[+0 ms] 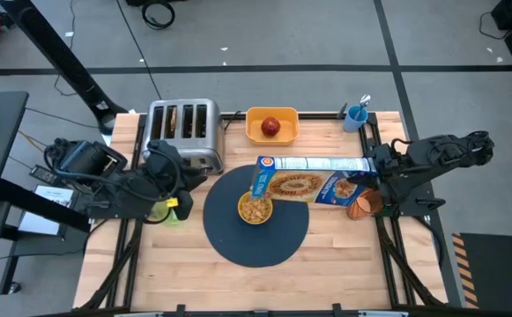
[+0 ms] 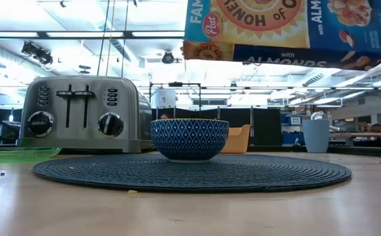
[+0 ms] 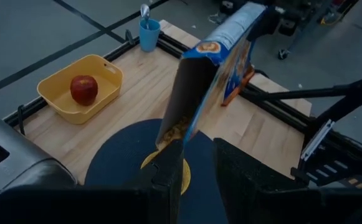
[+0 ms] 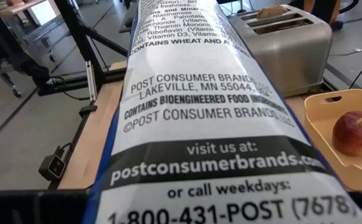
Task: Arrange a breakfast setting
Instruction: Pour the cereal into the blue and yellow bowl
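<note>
Cereal box (image 1: 313,176), clamped in the right gripper (image 1: 372,167), tipped flakes into the bowl (image 1: 255,210) on the round mat (image 1: 256,227). Left gripper (image 1: 169,176) waited beside the toaster (image 1: 183,130) on the wooden table (image 1: 344,255), its jaw state unclear. Ceiling lights lined the room behind.

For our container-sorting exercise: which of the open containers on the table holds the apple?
The yellow rectangular tub beside the toaster; the bowl on the mat holds cereal, and the blue cup a utensil.

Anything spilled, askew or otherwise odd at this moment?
Little is spilled. The cereal box lies tipped in the right gripper, pouring into the bowl on the mat. A few crumbs lie on the table before the mat.
</note>
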Motion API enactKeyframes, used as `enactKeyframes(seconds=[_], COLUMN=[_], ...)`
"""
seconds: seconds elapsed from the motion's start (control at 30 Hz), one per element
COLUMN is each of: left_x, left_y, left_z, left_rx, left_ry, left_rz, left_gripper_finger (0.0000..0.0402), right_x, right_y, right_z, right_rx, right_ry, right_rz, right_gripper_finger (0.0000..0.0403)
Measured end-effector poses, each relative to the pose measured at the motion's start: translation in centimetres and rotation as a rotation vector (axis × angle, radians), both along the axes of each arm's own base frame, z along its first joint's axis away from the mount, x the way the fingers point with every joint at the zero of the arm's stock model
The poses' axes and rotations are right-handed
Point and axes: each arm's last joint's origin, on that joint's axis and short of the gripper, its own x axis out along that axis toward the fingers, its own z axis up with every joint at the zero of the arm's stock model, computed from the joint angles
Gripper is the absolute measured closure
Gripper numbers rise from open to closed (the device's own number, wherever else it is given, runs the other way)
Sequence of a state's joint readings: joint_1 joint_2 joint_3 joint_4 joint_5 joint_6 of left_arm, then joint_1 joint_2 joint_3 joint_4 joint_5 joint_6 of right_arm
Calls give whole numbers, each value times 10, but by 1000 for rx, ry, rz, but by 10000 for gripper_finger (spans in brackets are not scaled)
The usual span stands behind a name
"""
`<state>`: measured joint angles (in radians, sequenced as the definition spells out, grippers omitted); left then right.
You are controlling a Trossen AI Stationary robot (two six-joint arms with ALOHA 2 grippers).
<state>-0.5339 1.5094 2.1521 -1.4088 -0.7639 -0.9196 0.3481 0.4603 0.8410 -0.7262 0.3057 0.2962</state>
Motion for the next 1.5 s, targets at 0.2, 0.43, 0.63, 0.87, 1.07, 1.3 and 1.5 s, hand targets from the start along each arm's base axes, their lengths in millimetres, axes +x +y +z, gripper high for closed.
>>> enactKeyframes(seconds=[0.2, 0.43, 0.63, 0.87, 1.07, 1.3, 1.5], left_x=[0, 7, 13, 12, 14, 9, 1], left_y=[2, -2, -7, -3, 1, 11, 16], left_z=[1, 14, 42, 49, 49, 53, 57], left_rx=[5, 12, 178, 241, 253, 255, 247], left_ry=[-8, -135, -315, -347, -342, -349, -368], left_rz=[14, -11, -128, -108, -84, -48, -23], left_gripper_finger=[308, 308, 308, 308, 308, 308, 308], right_x=[0, -9, -19, -28, -33, -36, -36], right_y=[0, -4, -8, -11, -12, -12, -12], right_z=[-1, 2, 4, 5, 9, 16, 26], right_rx=[-2, 20, 33, 56, 75, 85, 80], right_ry=[6, -33, -79, -115, -171, -250, -351], right_rz=[0, -20, -39, -17, 8, 29, 49], right_gripper_finger=[220, 220, 223, 227, 227, 227, 227])
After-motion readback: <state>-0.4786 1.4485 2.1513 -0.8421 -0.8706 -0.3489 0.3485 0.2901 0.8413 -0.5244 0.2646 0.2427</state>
